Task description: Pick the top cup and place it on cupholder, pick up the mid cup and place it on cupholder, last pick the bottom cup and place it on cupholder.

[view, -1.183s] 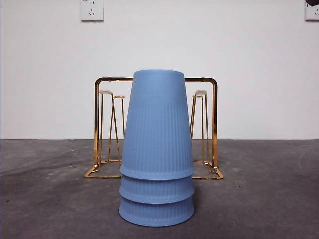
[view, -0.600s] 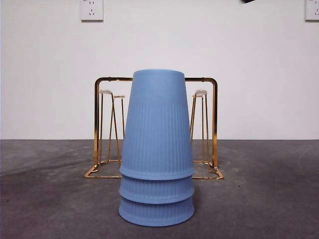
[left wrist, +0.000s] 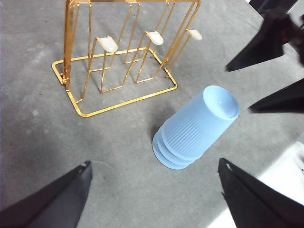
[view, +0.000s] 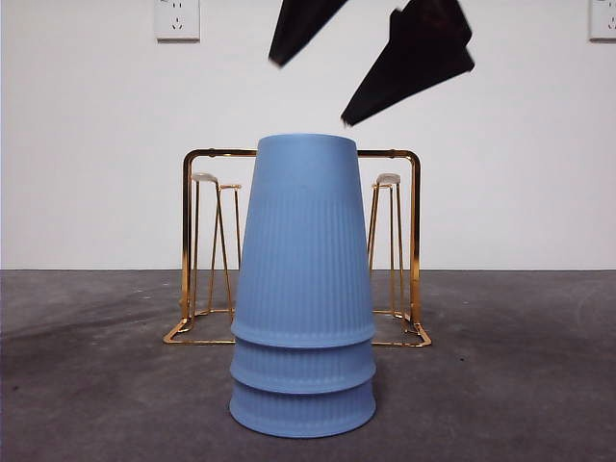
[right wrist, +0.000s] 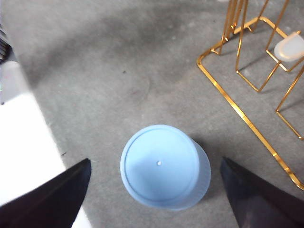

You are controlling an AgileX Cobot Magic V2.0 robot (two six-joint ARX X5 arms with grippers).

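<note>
Three blue ribbed cups stand upside down, nested in one stack: the top cup (view: 303, 241), the mid cup (view: 303, 366) and the bottom cup (view: 303, 409). Straight above the stack hangs my right gripper (view: 313, 91), open and touching nothing. Its wrist view looks down on the top cup's flat base (right wrist: 159, 164) between the spread jaws. Behind the stack stands the gold wire cupholder (view: 414, 241) with bare white-tipped prongs (left wrist: 108, 44). My left gripper (left wrist: 154, 163) is open and empty, held back from the stack (left wrist: 194, 128).
The dark grey table top (view: 520, 385) runs to a white wall with two sockets (view: 177, 19). A white strip (right wrist: 23, 142) borders the table near the stack. The cupholder's base wire (right wrist: 247, 119) lies close beside the cups.
The right gripper has dropped into the front view from the top edge, its open jaws now hanging above the stack. The cups and the cupholder have not moved.
</note>
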